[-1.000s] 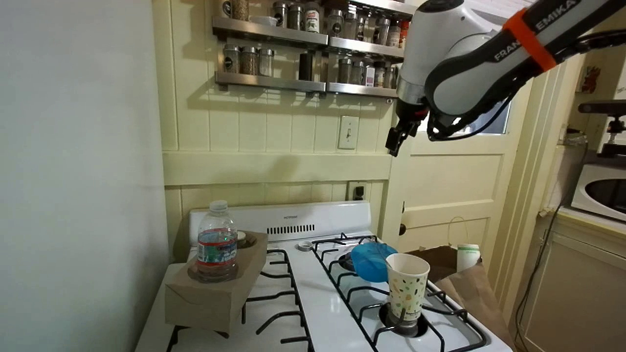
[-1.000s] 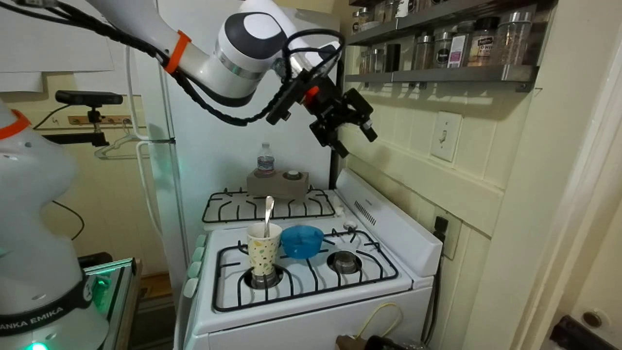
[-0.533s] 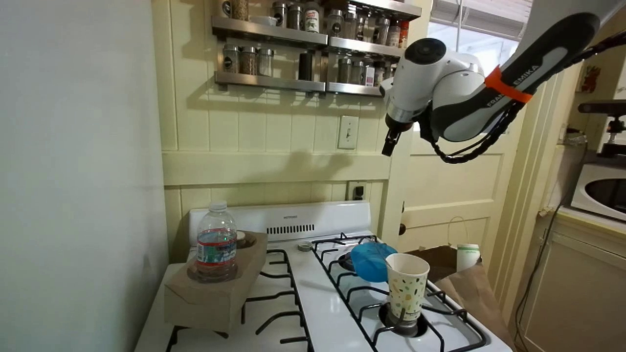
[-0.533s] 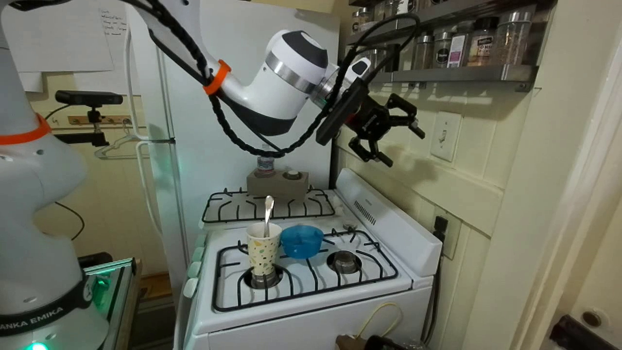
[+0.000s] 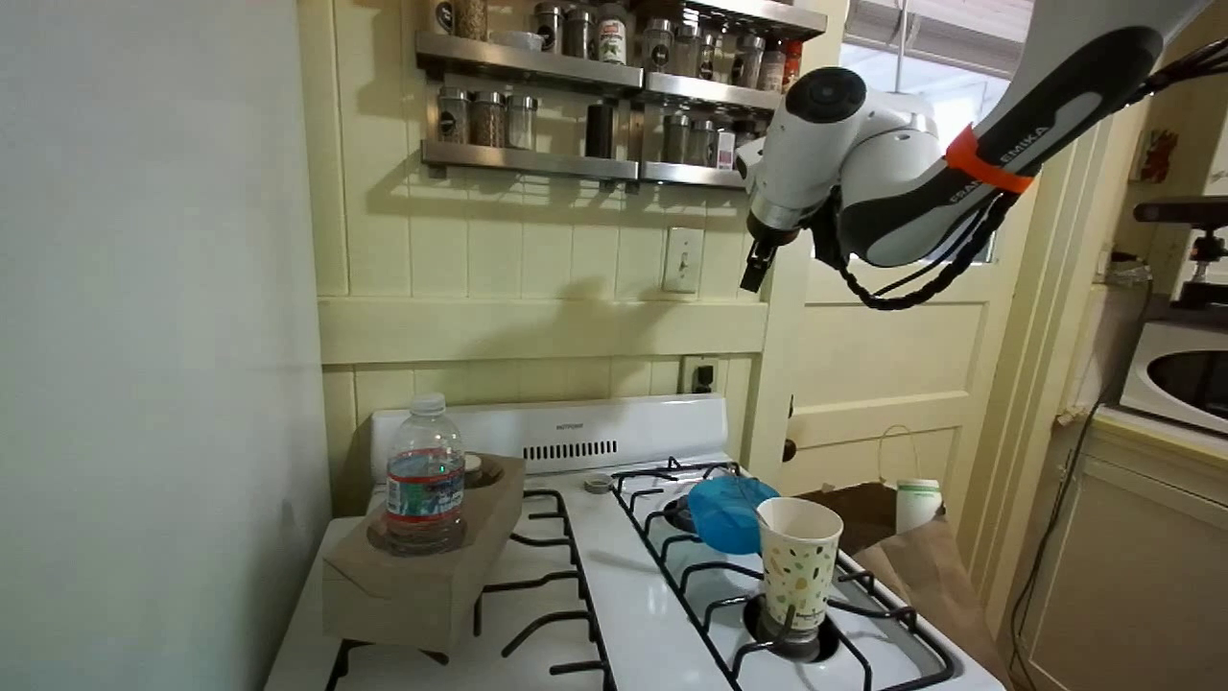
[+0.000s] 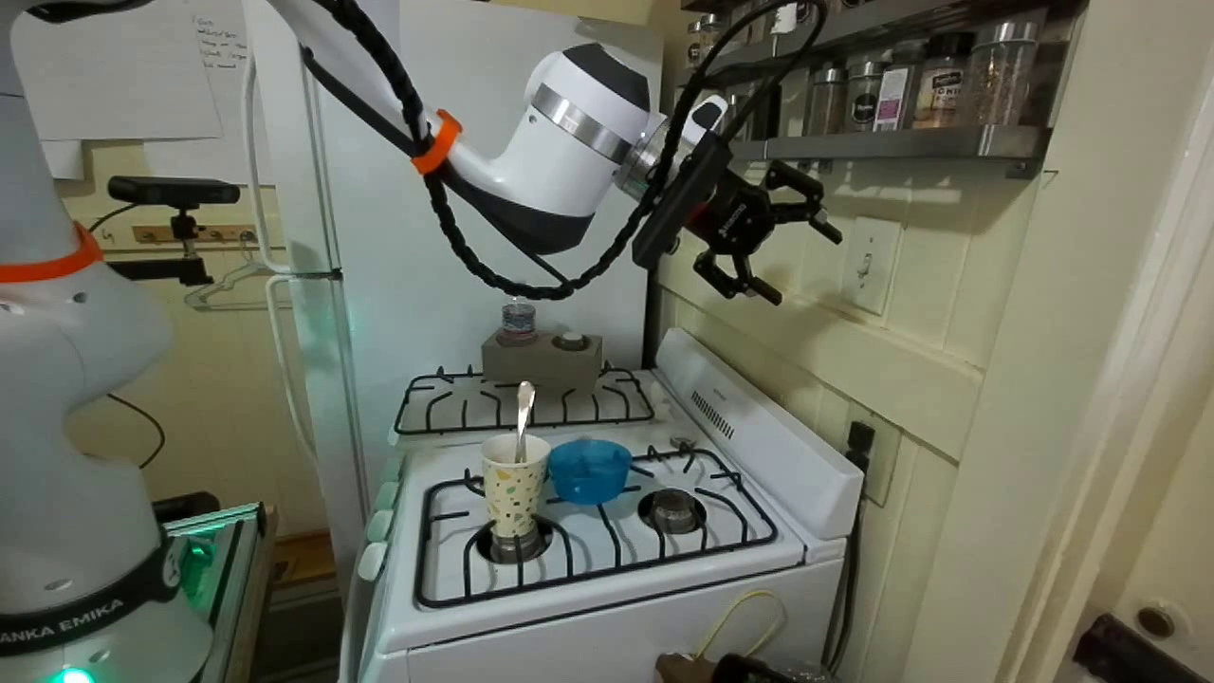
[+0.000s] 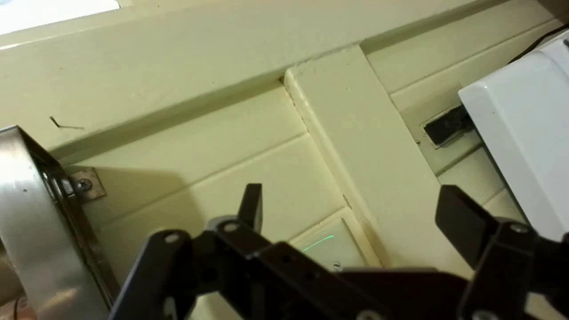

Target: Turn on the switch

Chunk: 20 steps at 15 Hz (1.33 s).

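pale yellow panelled wall [image 5: 537,259] behind a white gas stove [image 5: 633,576], stainless steel spice shelf [image 6: 910,144] higher up. target is the small white upright rectangular switch plate [image 6: 872,265] with a tiny toggle [image 6: 864,267] at its centre, on the wall below the shelf. black two-finger gripper [image 6: 802,264] hangs near the plate, looks apart from it, fingers [image 7: 252,204] spread wide, nothing between them. wrist view catches only part of the plate, gripper hides the rest. step in hand seems to be the approach, no contact yet; toggle up or down, too small to tell. next move probably calls for lining up with the toggle, bringing the fingers together into one firm tip, then pushing it, likely upward.
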Motion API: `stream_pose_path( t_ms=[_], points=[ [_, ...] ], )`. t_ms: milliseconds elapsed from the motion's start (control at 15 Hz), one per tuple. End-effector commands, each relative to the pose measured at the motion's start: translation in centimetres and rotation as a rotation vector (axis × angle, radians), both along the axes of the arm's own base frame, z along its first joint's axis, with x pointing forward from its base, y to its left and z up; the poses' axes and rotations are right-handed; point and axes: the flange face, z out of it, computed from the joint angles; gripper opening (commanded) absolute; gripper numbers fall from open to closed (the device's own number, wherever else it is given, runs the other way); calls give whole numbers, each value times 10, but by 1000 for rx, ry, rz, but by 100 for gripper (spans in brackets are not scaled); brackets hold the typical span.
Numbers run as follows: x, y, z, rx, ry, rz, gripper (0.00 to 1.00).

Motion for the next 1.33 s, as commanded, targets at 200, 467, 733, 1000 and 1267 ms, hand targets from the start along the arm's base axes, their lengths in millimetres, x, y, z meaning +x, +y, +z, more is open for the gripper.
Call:
stream_pose_path(
  t_ms=[200,467,733,1000,1267],
  points=[
    [-4,75,-29,-65,-41,41,100],
    [-14,102,-61,-290,-107,-58,100],
    [-18,114,-96,-320,-172,-175,100],
    [-13,106,-117,-317,-158,-192,100],
    [-4,95,-116,-486,-153,-153,100]
  ],
)
